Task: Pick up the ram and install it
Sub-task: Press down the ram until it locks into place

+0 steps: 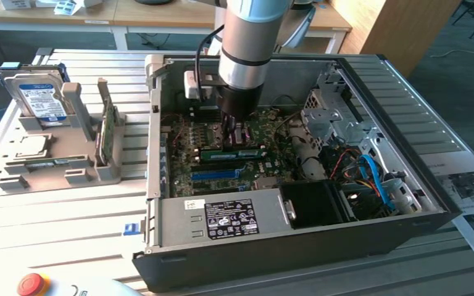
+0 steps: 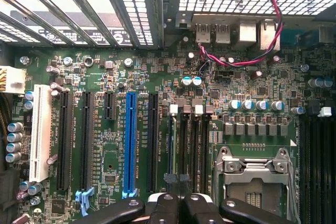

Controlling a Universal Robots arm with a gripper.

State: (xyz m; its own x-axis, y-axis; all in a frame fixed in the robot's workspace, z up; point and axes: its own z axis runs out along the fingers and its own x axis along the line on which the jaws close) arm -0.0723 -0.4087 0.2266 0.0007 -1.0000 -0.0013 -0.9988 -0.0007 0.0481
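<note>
The ram [image 1: 235, 151], a narrow green stick with a pale label, stands on edge in a memory slot on the motherboard [image 1: 220, 172] inside the open computer case [image 1: 303, 246]. My gripper [image 1: 237, 135] reaches straight down into the case, directly over the middle of the stick, its tips at the top edge. In the wrist view the ram [image 2: 174, 145] shows edge-on as a thin pale line along a dark slot, beside the long blue slot [image 2: 130, 140]. It runs in under my gripper [image 2: 178, 195], whose black fingers [image 2: 165, 205] are shut together.
A grey rack [image 1: 64, 166] at the exterior view's left holds a hard drive [image 1: 37, 95], a green card on edge [image 1: 107, 126] and a flat green stick [image 1: 56, 161]. The power supply [image 1: 220, 219], drive cage [image 1: 336, 120] and blue cables [image 1: 377, 179] crowd the case. A red stop button [image 1: 29, 283] sits at the front.
</note>
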